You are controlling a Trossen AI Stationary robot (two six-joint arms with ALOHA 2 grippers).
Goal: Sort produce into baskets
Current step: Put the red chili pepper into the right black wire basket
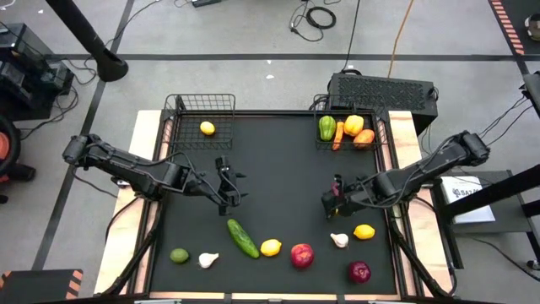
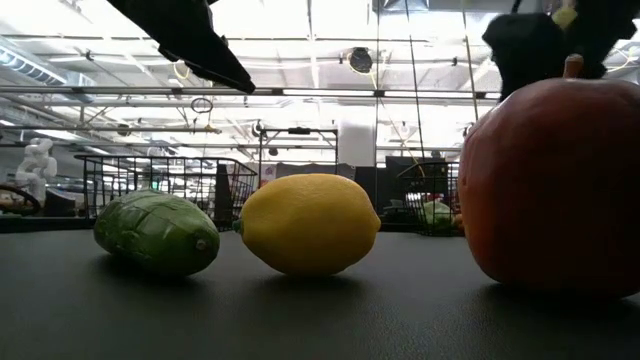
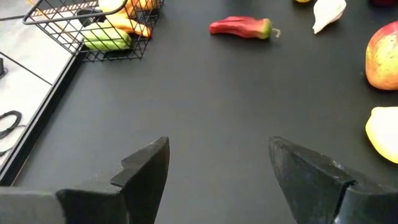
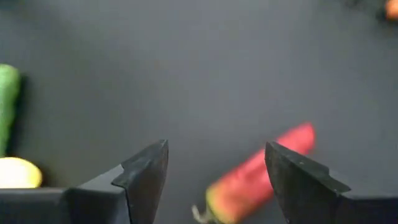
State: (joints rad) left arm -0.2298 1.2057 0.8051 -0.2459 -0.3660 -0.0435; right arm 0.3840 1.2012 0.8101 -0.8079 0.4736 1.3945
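right claw open wide over the red chili (not touching); left claw wide, empty.

Bare mat open between my arms, red chili under my right gripper, produce row at 6 o'clock.

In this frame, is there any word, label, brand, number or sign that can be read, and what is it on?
Nothing can be read for certain.
White box beside the table's right edge, high view: dark print on its top, too small to read.
Produce, both baskets and black mat: no print shows.
Room behind, low view: no sign legible.
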